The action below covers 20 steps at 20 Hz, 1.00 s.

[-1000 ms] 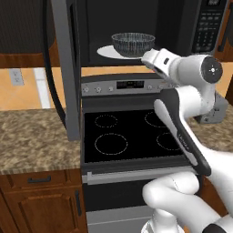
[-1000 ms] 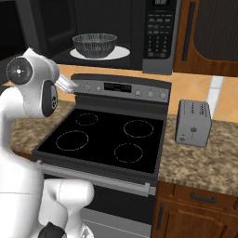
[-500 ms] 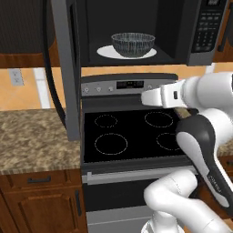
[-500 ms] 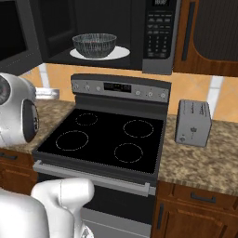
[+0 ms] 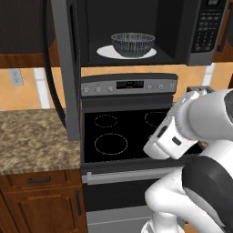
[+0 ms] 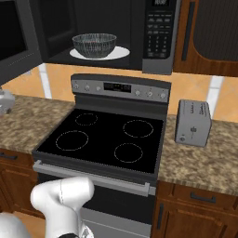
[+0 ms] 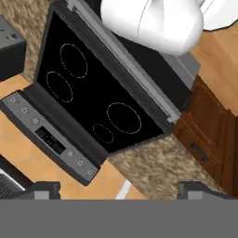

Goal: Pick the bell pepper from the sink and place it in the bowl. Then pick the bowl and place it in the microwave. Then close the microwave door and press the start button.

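The bowl [image 5: 133, 43] [image 6: 94, 45], dark grey with whitish streaks, stands on a flat white plate inside the open microwave [image 5: 205, 32] [image 6: 158, 28]. The microwave door [image 5: 66, 68] [image 6: 14, 42] hangs swung out to the left. I cannot make out the bell pepper, and the sink is out of view. My gripper [image 7: 123, 193] is open, with nothing between its widely spread fingertips [image 7: 46, 189]. It looks down on the black stove top from above, about level with and in front of the microwave. My white arm [image 5: 195, 123] bends low at the right of the left base view.
The black stove [image 5: 123, 132] [image 6: 104, 137] [image 7: 88, 88] with its control panel sits under the microwave. Granite counters [image 5: 32, 141] [image 6: 204, 153] flank it. A grey toaster [image 6: 193, 122] stands on the right counter. Wooden drawers [image 5: 36, 182] run below.
The arm has pulled back from the microwave and swung in front of the stove. The bowl stays on the plate inside. The gripper stays open.
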### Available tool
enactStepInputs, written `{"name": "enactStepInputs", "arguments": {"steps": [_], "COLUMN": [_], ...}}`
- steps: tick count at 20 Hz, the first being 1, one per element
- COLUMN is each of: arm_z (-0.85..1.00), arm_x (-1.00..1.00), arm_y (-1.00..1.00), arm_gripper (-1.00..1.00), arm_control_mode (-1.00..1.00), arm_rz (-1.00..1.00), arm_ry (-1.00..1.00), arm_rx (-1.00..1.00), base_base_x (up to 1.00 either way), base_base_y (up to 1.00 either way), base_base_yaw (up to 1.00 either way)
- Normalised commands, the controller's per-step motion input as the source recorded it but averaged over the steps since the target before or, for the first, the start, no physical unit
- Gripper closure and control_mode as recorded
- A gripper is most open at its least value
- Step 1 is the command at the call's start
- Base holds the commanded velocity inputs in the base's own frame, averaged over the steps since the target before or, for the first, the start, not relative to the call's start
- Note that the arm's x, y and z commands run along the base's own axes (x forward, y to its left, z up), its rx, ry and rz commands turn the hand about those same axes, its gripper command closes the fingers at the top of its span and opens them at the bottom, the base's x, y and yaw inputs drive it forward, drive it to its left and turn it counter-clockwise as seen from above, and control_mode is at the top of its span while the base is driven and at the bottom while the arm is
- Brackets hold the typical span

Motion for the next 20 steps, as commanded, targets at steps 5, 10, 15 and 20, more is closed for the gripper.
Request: {"name": "enactStepInputs", "arguments": {"steps": [5, 10, 15, 20], "arm_z": [-0.38, -0.01, -0.37, -0.58], "arm_x": [-0.37, -0.21, -0.57, -0.42], "arm_y": [0.53, 0.08, 0.61, 0.92], "arm_gripper": [-1.0, -1.0, -1.0, -1.0], "arm_control_mode": [-1.0, -1.0, -1.0, -1.0], "arm_rz": [0.16, 0.0, 0.0, 0.06], "arm_ry": [0.03, 0.04, 0.0, -0.08], "arm_rx": [-0.61, -0.1, -0.22, -0.24], "base_base_x": [0.0, 0.0, 0.0, 0.0], "base_base_y": [0.0, 0.0, 0.0, 0.0], "base_base_yaw": [0.0, 0.0, 0.0, 0.0]}}
